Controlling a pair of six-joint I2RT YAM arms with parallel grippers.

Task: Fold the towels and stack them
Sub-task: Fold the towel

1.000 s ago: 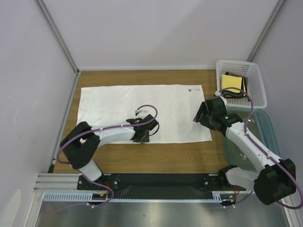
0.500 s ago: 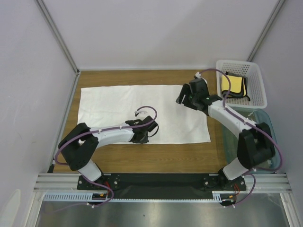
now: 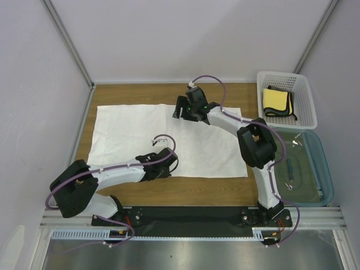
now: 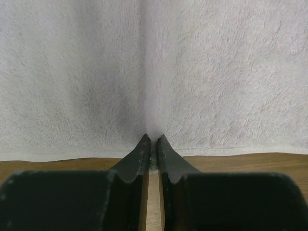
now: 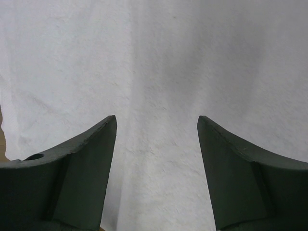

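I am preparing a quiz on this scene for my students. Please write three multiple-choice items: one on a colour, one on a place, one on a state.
1. The spread towel is: A grey, B white, C blue.
2. The yellow towel lies: A on the spread towel, B in the basket, C under the spread towel.
3. The right gripper is: A open, B shut empty, C shut on cloth.

Answers: B, the cloth looks white in every view; B, the basket's walls surround it; A, its fingers stand wide apart.

White arm links, black joints, purple cables, dark tapered gripper
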